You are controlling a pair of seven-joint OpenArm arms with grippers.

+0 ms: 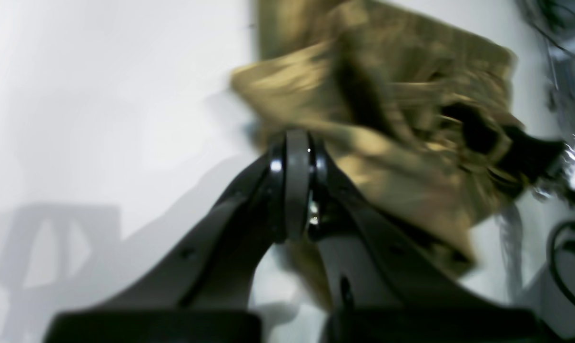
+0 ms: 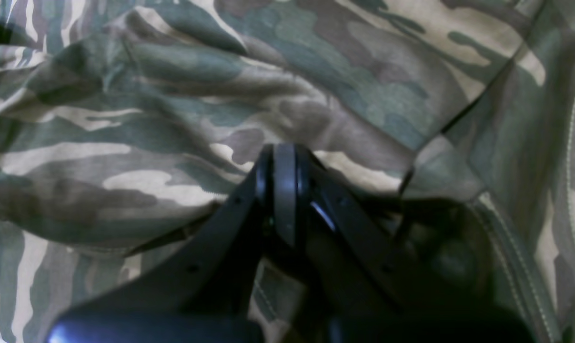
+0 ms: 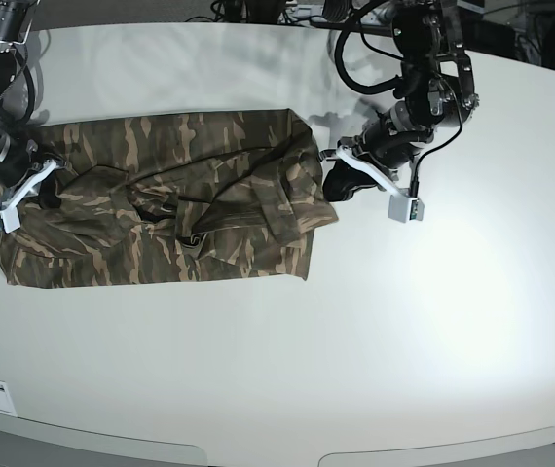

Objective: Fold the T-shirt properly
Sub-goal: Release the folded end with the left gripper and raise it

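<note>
Table: a wide white table fills the base view, smooth and glossy, with a bright patch of light toward its near right and curved edges at the near side.
Room: past the far edge I see dark cables and equipment; the corner behind is dim and hard to read.
T-shirt: the T-shirt lies on the left-centre of the table, a camouflage cloth in brown, tan and dark green.
Long axis: it runs left to right across the base view, roughly parallel to the near table edge.
Lie of the cloth: the lower band is flat; the middle and right part are rumpled, with folds bunched toward the right end. I cannot tell which way the collar points.
Containers: I can make out no container on the table.
My left arm: on the right of the base view, reaching down from the far edge to the shirt's right end.
My left pincer: its jaws are pressed together, and the wrist view shows blurred tan cloth lifted against them; I am gripping the T-shirt there.
My right arm: on the left of the base view, at the shirt's left end.
My right pincer: jaws pressed together, tips down in the camouflage folds; whether cloth is pinched between them I cannot tell.
</note>
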